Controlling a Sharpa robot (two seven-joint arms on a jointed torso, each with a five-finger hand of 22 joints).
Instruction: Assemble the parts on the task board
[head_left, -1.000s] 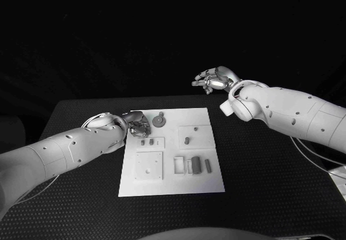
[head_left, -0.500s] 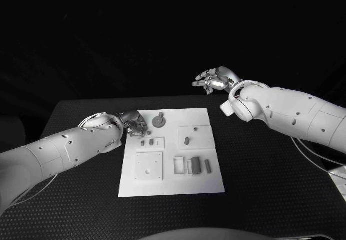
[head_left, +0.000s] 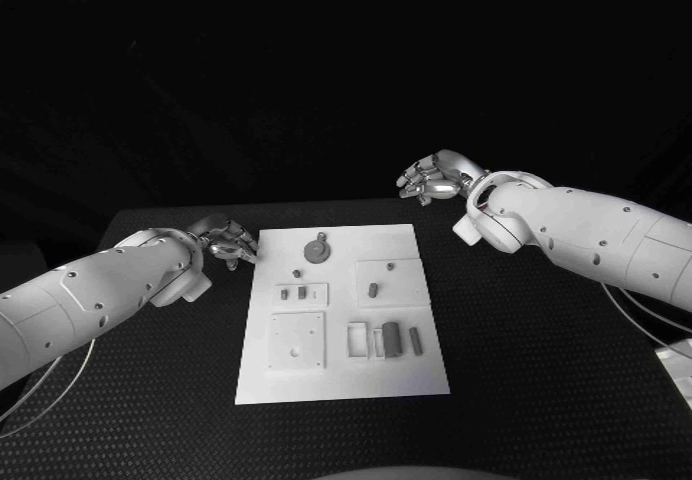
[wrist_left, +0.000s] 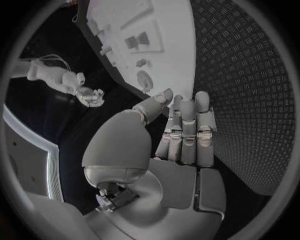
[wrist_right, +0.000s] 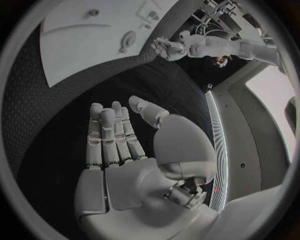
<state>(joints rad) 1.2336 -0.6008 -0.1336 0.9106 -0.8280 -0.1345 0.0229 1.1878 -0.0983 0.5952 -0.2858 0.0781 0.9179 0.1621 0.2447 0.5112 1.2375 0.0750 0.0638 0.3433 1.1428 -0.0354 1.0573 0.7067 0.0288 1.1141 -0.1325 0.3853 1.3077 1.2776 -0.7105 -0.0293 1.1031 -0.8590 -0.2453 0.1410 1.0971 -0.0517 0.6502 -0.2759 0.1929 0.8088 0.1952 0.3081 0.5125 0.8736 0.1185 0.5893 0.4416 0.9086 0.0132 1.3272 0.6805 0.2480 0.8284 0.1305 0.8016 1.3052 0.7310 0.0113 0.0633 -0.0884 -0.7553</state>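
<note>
White left arm: my left hand (head_left: 228, 243) sits just off the task board (head_left: 343, 380) at its far left corner, fingers extended side by side, holding nothing. On the board I see a round part (head_left: 316, 246) and upright parts (head_left: 389, 335) in recesses. Right hand (head_left: 433, 178) hangs beyond the far edge, fingers straight, empty.

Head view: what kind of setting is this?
Probably a robot test bench: a black table with a white task board holding small parts, and two empty hands, left and right, beside it.
</note>
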